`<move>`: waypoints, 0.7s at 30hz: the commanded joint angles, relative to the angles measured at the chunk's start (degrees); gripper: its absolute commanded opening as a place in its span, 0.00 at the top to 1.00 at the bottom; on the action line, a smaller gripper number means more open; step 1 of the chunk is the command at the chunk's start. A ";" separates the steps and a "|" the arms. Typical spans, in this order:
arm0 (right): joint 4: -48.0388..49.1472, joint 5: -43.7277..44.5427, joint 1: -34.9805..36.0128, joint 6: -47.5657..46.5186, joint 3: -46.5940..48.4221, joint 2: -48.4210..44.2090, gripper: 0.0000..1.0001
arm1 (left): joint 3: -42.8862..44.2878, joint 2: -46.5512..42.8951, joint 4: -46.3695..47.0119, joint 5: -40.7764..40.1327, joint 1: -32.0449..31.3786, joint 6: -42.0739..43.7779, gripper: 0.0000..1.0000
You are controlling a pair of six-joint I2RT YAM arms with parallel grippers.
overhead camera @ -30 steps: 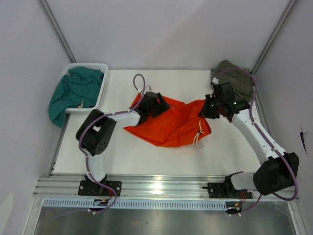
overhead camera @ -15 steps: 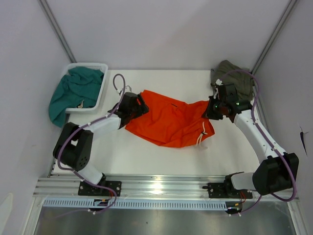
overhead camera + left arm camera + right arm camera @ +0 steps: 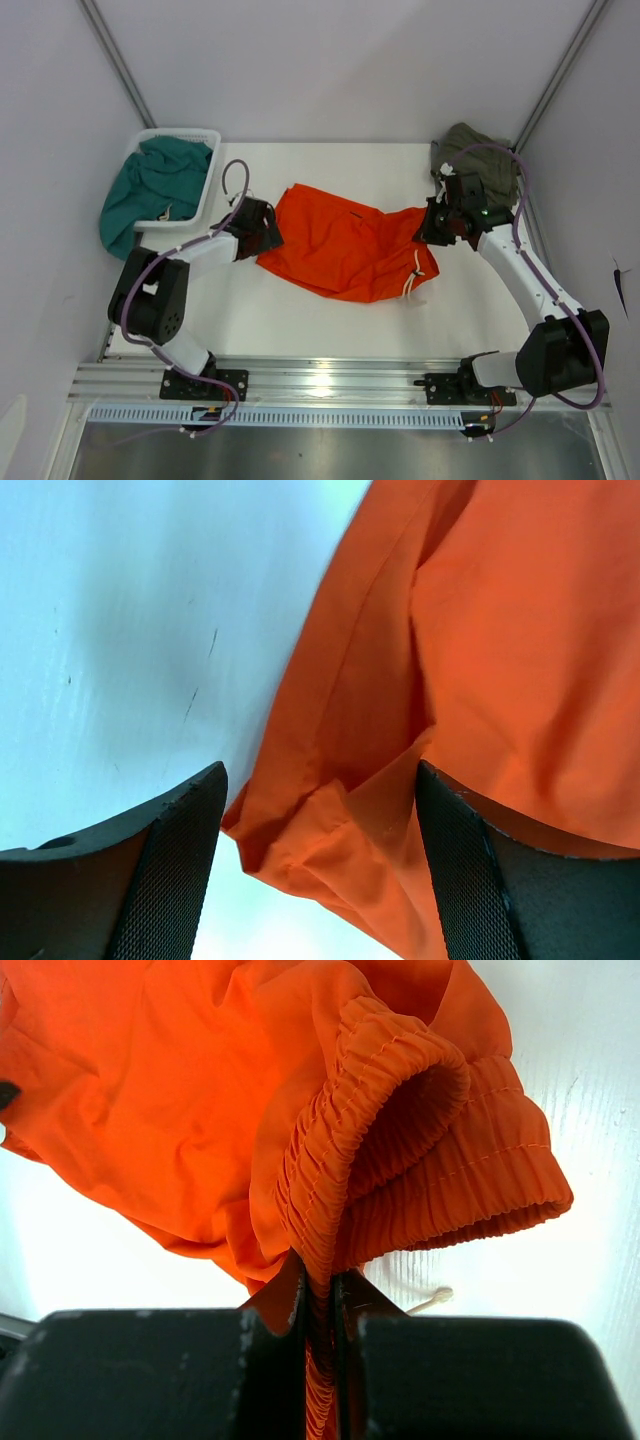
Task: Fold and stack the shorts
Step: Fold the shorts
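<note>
The orange shorts [image 3: 345, 245] lie spread out in the middle of the white table. My right gripper [image 3: 432, 222] is at their right end, shut on the gathered elastic waistband [image 3: 400, 1090], which runs down between its jaws [image 3: 320, 1280]. A white drawstring [image 3: 412, 280] trails at the shorts' near right edge. My left gripper [image 3: 262, 232] is at the shorts' left edge, open. In the left wrist view a folded hem corner [image 3: 330, 830] lies between its wide-apart fingers [image 3: 318, 780], not clamped.
A white basket [image 3: 212, 170] at the back left holds a teal garment [image 3: 150, 185] that hangs over its side. An olive-green garment [image 3: 480, 160] sits bunched at the back right corner, just behind my right gripper. Metal rails run along the table's near edge.
My left gripper has travelled left across the orange shorts to their left edge, and the fabric now lies flatter and wider. The right gripper has kept its hold, barely moving.
</note>
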 commanded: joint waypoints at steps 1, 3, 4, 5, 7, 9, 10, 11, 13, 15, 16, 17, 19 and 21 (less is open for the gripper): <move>2.34 -0.87 -0.44 -1.00 0.36 0.26 1.00 | 2.06 2.11 -1.15 0.41 -0.03 2.43 0.22; 2.60 -0.96 -0.53 -1.01 0.45 0.61 1.00 | 2.15 3.00 -1.06 0.50 -0.03 2.52 0.22; 2.60 -0.96 -0.62 -1.09 0.54 0.70 1.00 | 2.15 3.53 -0.80 0.67 -0.03 2.52 0.23; 2.69 -0.96 -0.62 -1.01 0.54 0.88 1.00 | 2.06 3.79 -0.36 0.93 -0.03 2.61 0.23; 3.04 -1.13 -0.71 -1.18 1.06 1.32 1.00 | 2.06 4.67 -0.01 1.11 -0.03 2.61 0.26; 2.96 -0.96 -0.71 -1.27 1.94 2.02 1.00 | 2.15 5.28 0.26 1.11 -0.03 2.61 0.32; 2.96 -0.96 -0.71 -1.27 2.21 2.28 1.00 | 1.89 5.90 0.52 1.28 -0.03 2.61 0.41; 2.87 -0.70 -0.71 -1.36 2.64 2.55 1.00 | 1.36 6.08 1.05 1.55 -0.03 2.61 0.47; 2.87 -0.08 -0.71 -1.44 3.61 3.25 1.00 | 0.92 6.25 1.31 1.64 -0.03 2.26 0.61; 2.43 0.53 -0.62 -1.79 4.49 4.04 1.00 | -0.13 6.17 1.84 2.16 -0.03 2.17 0.67; 2.26 0.97 -0.71 -2.06 5.36 4.39 1.00 | -0.92 5.73 2.02 2.43 -0.11 1.82 0.71; 2.08 1.24 -0.71 -2.15 5.89 4.57 1.00 | -1.36 5.47 2.28 2.86 -0.12 1.55 0.74; 1.64 1.85 -0.71 -2.50 7.64 5.62 1.00 | -3.73 4.68 3.25 4.09 -0.55 0.68 0.78; 0.50 2.64 -0.71 -2.94 9.32 6.41 1.00 | -5.48 3.36 3.60 4.10 -1.34 -0.20 0.79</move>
